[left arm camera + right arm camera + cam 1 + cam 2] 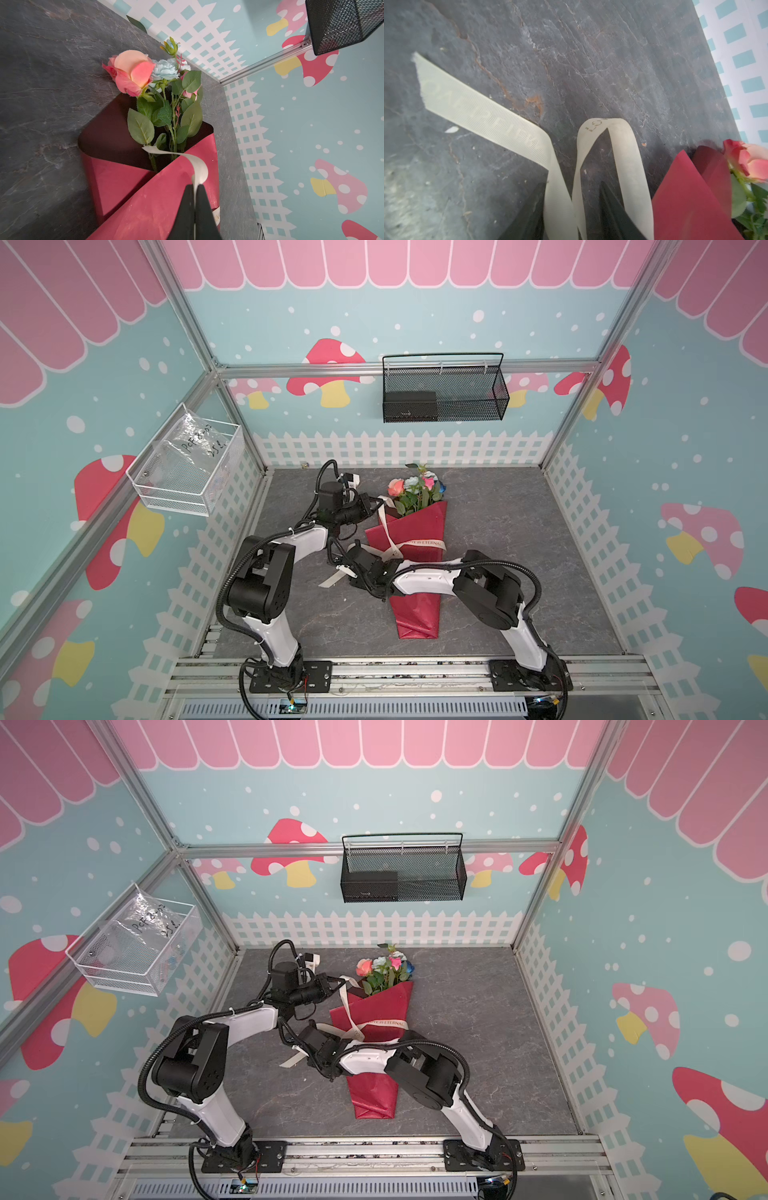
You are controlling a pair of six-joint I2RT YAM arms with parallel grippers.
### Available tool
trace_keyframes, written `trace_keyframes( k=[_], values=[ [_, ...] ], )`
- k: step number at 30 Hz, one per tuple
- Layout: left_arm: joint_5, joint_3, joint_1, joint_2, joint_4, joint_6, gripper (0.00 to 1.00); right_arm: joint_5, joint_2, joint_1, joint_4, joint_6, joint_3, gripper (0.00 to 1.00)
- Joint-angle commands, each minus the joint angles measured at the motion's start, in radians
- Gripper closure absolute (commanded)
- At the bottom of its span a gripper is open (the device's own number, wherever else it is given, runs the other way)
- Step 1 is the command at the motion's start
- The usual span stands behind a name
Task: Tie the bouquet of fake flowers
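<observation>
The bouquet of fake flowers [415, 526] [380, 1006] lies on the grey table, blooms toward the back wall, wrapped in shiny red paper [128, 182] [685, 197]. A cream lettered ribbon [419, 545] [384, 1024] crosses the paper. My left gripper [376, 501] [338, 981] [195, 185] is shut on one ribbon end [197, 164] beside the salmon rose [131, 70]. My right gripper [347, 566] [305, 1046] [574, 187] reaches across the wrap to its left side. Its jaws stand apart with ribbon strands [558, 197] running between them. One strand loops over a finger [610, 197]. The loose tail [477, 110] lies on the table.
A black mesh basket [444, 393] hangs on the back wall. On the left wall, a white wire basket [187, 472] holds a plastic bag. Both arms' elbows stand over the front of the table [519, 551]. Fence-printed walls close in three sides.
</observation>
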Motion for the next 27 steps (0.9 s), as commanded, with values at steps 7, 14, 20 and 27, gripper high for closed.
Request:
trace_keyframes(
  k=[7,14,20,27],
  values=[
    [-0.011,0.001,-0.005,-0.004,-0.005,0.004,1.0,-0.023,-0.041,0.0,-0.011,0.02,-0.004,0.99],
    [-0.035,0.007,-0.005,-0.017,-0.031,0.02,1.0,-0.11,-0.212,0.001,0.011,0.089,-0.106,1.0],
    [-0.049,-0.002,-0.005,-0.03,-0.036,0.023,1.0,-0.188,-0.415,0.001,0.048,0.191,-0.232,1.0],
    [-0.079,-0.027,-0.004,-0.073,-0.046,0.035,1.0,-0.138,-0.684,-0.007,0.063,0.343,-0.424,1.0]
  ],
)
